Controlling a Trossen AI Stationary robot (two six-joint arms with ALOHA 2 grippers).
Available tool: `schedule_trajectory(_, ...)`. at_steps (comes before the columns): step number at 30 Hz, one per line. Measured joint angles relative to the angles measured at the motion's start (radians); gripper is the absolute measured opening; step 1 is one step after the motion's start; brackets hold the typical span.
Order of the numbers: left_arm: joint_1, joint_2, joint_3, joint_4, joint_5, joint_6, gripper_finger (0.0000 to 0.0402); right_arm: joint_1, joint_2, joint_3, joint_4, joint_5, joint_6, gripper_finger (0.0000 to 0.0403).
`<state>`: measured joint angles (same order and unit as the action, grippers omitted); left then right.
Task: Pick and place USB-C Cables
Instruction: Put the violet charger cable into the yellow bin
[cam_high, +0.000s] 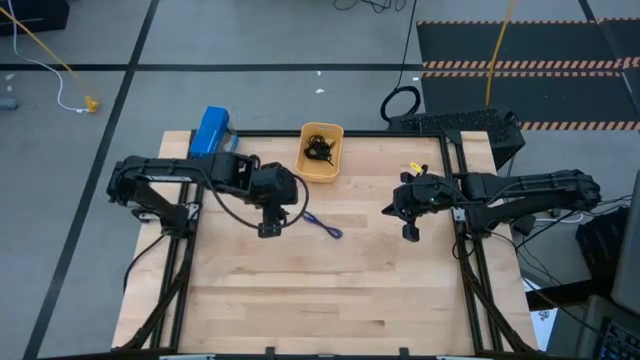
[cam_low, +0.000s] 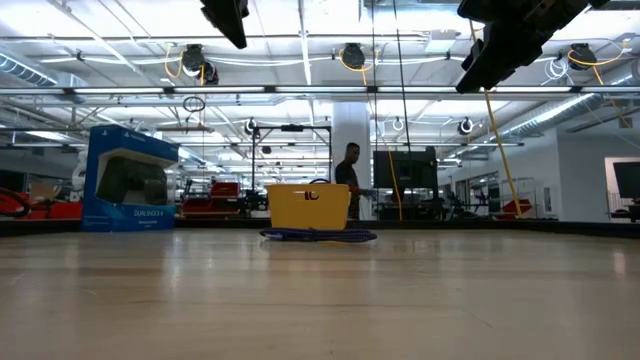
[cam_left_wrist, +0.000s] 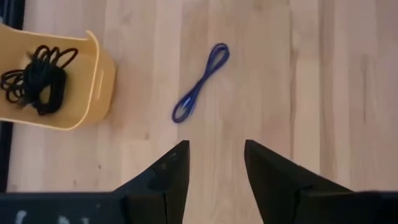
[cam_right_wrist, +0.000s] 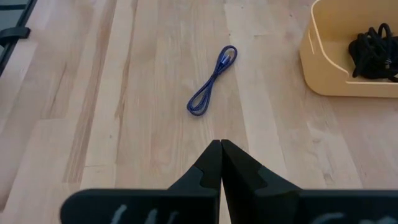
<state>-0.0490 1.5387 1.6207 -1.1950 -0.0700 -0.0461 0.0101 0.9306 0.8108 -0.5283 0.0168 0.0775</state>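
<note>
Partly open, the left gripper (cam_left_wrist: 214, 168) hovers near the blue-purple cable (cam_left_wrist: 200, 83) — light, limp, likely slippery; best pinched mid-bundle, across both strands. Right gripper (cam_right_wrist: 221, 163) waits clenched, empty; black cables (cam_left_wrist: 34, 78) lie in the orange tray (cam_left_wrist: 93, 93).

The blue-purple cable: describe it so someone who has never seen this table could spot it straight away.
Start at the orange tray at the far edge of the wooden table. Just in front of it, on bare wood between the two arms, lies the blue-purple cable, folded into a long narrow loop. The black cables sit bundled inside the tray; this one alone is coloured and outside it.
</note>
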Motion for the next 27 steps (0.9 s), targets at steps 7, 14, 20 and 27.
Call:
schedule_trajectory(7, -0.006, 0.000, -0.002, -0.022, 0.002, 0.045, 0.0156, 0.000, 0.000, 0.000, 0.000, 0.000, 0.007, 0.0000)
schedule_trajectory(14, -0.006, 0.000, -0.003, -0.025, 0.001, 0.087, 0.0156, 0.000, 0.000, 0.000, 0.000, 0.000, 0.015, 0.0000)
schedule_trajectory(20, 0.004, 0.015, -0.003, 0.019, -0.006, 0.090, 0.0156, 0.000, 0.000, 0.000, 0.000, 0.000, 0.015, 0.0000)
schedule_trajectory(27, 0.038, 0.139, -0.004, 0.036, -0.009, 0.119, 0.0156, 0.000, 0.000, 0.000, 0.000, 0.004, 0.017, 0.0000)
